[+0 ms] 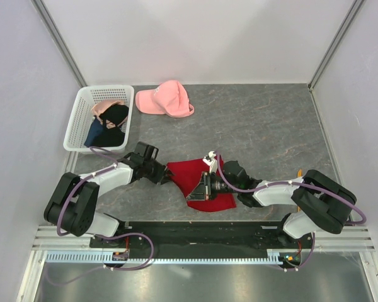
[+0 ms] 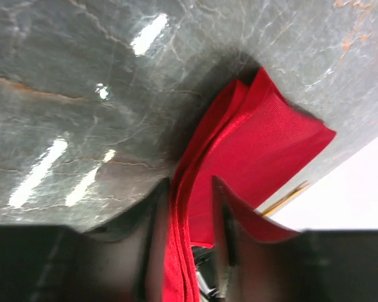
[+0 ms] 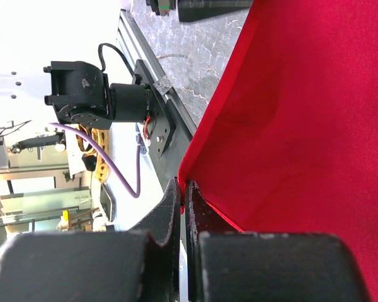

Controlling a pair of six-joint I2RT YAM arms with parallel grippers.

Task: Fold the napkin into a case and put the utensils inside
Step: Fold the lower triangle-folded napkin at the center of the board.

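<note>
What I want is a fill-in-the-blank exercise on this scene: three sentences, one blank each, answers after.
1. The right pincer is ____ on the edge of the red napkin.
2. The cap lying beside the white basket is ____ in colour.
3. Between the fingers of the left pincer runs the layered edge of the ____.

Missing words: shut; pink; napkin.

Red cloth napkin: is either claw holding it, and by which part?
The right claw is shut on a raised edge of the plain red cloth napkin. The left claw straddles its folded layers; whether it grips cannot be told.
</note>
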